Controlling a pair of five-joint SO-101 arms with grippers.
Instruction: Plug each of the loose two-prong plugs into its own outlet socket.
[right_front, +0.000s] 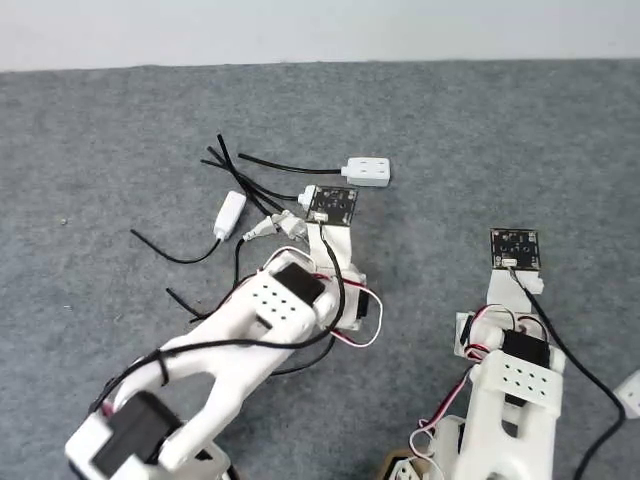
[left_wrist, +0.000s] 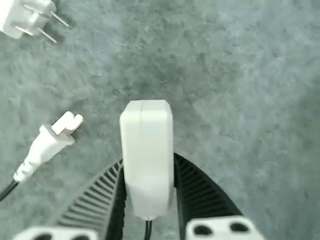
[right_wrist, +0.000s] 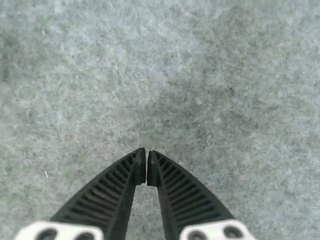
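My left gripper (left_wrist: 147, 161) is shut on a white rectangular connector block (left_wrist: 146, 145), whose cable leaves toward the wrist; its face is turned away. Beside it on the grey carpet lies a white two-prong plug (left_wrist: 50, 142), and another white plug (left_wrist: 22, 17) with bare prongs lies farther off. In the high view a white outlet socket (right_front: 366, 171) with holes in its top sits beyond the left arm (right_front: 270, 320), and an oblong white connector (right_front: 230, 214) lies to the left. My right gripper (right_wrist: 146, 151) is shut on nothing above bare carpet.
Thin black cables (right_front: 240, 175) fan out across the carpet behind the left arm, and one curls to the left (right_front: 170, 255). The right arm (right_front: 515, 360) stands at the front right. A pale wall (right_front: 320, 30) borders the carpet at the back.
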